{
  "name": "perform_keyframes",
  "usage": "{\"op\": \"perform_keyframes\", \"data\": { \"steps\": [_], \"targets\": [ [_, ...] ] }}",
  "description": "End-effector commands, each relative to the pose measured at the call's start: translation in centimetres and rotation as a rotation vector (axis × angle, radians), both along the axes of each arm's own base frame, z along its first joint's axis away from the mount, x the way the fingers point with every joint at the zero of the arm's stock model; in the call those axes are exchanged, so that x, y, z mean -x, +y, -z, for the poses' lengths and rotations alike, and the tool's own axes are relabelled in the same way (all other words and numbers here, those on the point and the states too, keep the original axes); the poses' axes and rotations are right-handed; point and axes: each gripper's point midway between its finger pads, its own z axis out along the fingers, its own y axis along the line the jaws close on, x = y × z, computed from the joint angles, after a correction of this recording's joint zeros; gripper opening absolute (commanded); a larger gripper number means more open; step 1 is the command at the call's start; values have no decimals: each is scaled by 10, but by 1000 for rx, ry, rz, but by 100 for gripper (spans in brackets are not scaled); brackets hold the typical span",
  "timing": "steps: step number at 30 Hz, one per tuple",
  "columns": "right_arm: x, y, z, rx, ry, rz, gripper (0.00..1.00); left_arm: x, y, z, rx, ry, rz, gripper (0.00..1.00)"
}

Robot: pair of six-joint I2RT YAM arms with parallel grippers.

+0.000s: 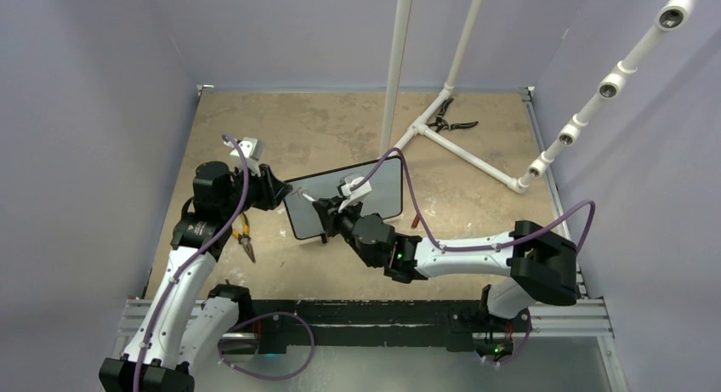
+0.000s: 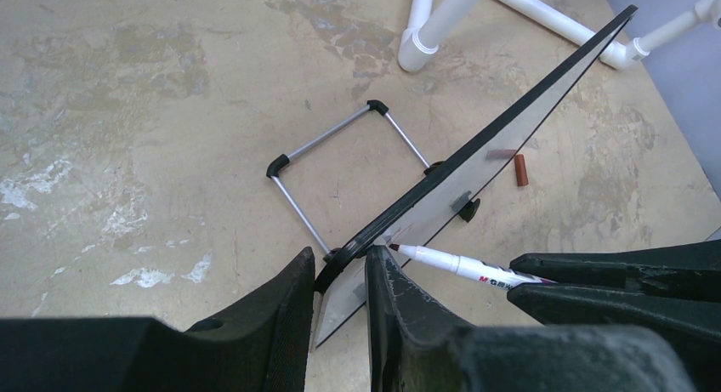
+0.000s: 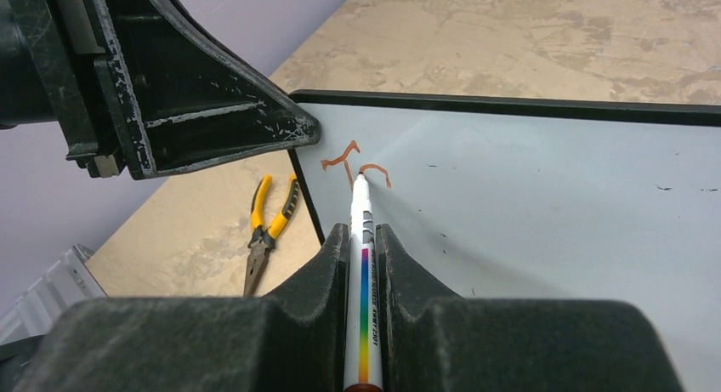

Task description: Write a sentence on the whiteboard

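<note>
With right fingers (image 3: 319,281) clamped on the marker (image 3: 363,239) and left fingers (image 2: 281,324) seemingly pinching the left edge of the whiteboard (image 3: 553,205), propped on the worktop (image 2: 153,111), keep tip pressure light, brace firmly, extend the sentence (image 3: 353,164) rightward from its first red strokes.

My bench: a boxed-in robot lab test cell.
Plain lavender walls (image 1: 85,111) close round my scuffed tan tabletop (image 1: 323,128), with an aluminium mounting rail (image 1: 383,330) along its near edge, a white PVC pipe frame (image 1: 468,154) at the back and yellow-handled pliers (image 1: 245,230) lying loose.
</note>
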Motion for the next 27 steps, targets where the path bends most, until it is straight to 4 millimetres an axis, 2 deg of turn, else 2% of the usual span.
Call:
{"op": "perform_keyframes", "data": {
  "steps": [1,7,10,27],
  "targets": [
    [-2,2,-11,-33,0,19,0,-3,2,-8,-8,-48,-3,12],
    [-2,-5,3,-8,39,41,0,-2,2,-9,-7,-50,-3,12],
    [-3,-10,4,-16,47,60,0,-3,2,-9,-8,-49,-4,12],
    [-10,-25,-24,-72,1,128,0,-2,2,-9,-8,-50,-4,12]
  ]
}}
